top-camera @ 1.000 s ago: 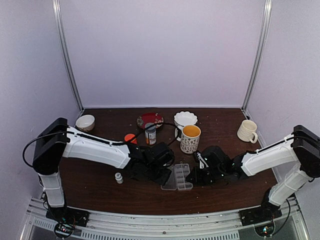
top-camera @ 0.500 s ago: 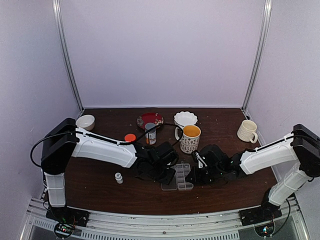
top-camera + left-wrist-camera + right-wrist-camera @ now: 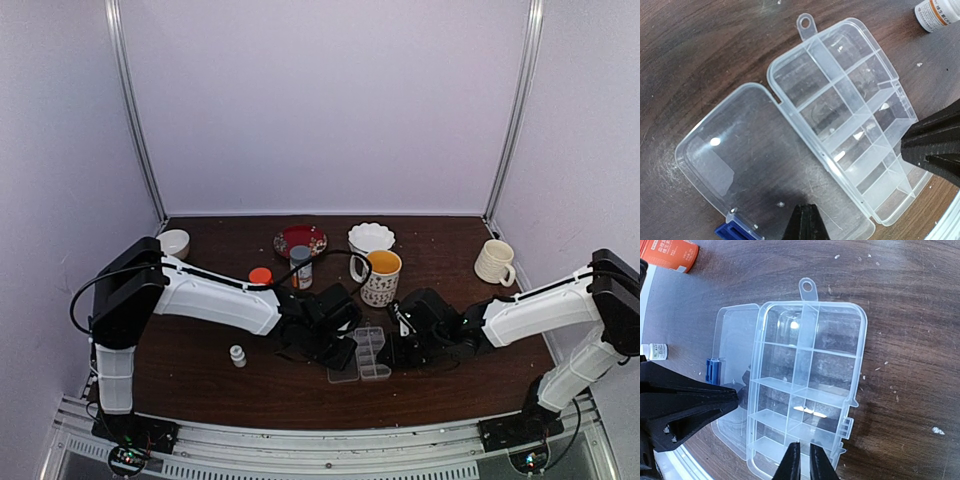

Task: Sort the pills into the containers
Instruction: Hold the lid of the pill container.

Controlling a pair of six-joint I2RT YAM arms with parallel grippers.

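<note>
The clear pill box [image 3: 372, 348] lies open on the brown table, its lid [image 3: 735, 165] flat beside the two rows of cells [image 3: 855, 110]. A few pale pill specks sit in the cells [image 3: 840, 48] and on the lid [image 3: 781, 204]. More specks lie on the table right of the box [image 3: 937, 430]. My left gripper [image 3: 807, 220] is shut and empty, with its tips over the lid. My right gripper [image 3: 801, 460] hovers over the near end cells of the box [image 3: 810, 390]. Its fingers stand a narrow gap apart with nothing seen between them.
A patterned mug [image 3: 381, 277] stands just behind the box. An orange bottle [image 3: 300, 267] and an orange cap [image 3: 260, 275] are to the left of the mug. A small white bottle [image 3: 238, 355] is at the near left. A red plate [image 3: 300, 240], a white bowl [image 3: 371, 237] and a cream mug [image 3: 494, 262] stand further back.
My left arm has reached further right, bringing its gripper over the lid. The box has shifted slightly right. My right gripper has barely moved.
</note>
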